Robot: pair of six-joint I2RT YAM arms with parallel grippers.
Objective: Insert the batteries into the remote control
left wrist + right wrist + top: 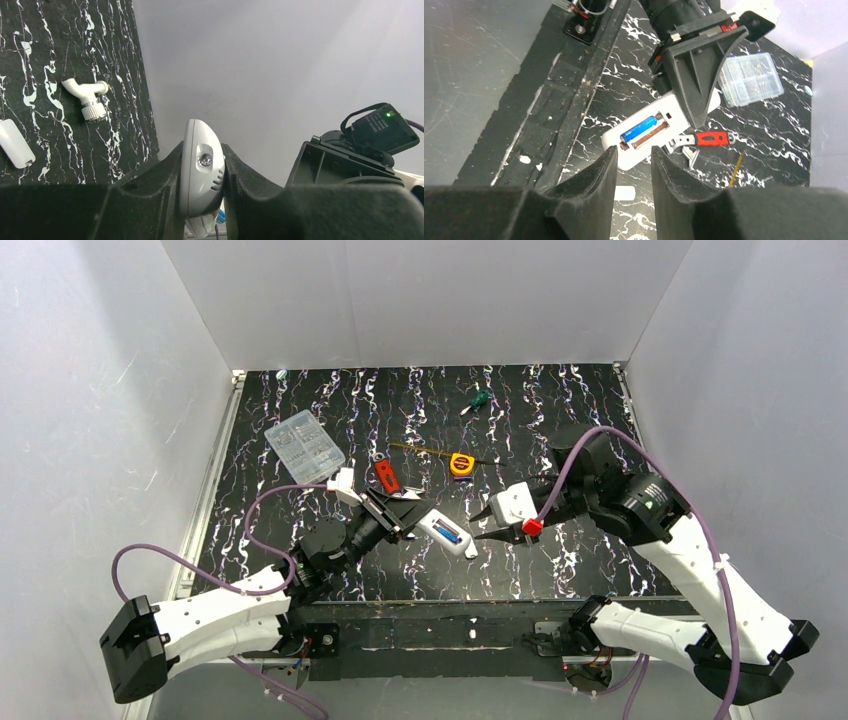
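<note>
Left gripper [202, 175] pinches the remote [447, 534] by one end, near the table's [560, 410] 6 o'clock edge; one battery [640, 128] lies inside it. Right gripper [633, 152], at the remote's 3 o'clock, stands slightly spread, empty

The desk [560, 410] is black with white squiggly lines. A clear plastic box [304, 445] full of little silvery bits sits toward the far left. A green-handled screwdriver [478, 400] lies near the back. A yellow tape measure [461, 464] is in the middle, and a red-handled tool [387, 476] lies left of it. A white bent pipe piece [87, 95] lies flat on the desk.
</note>
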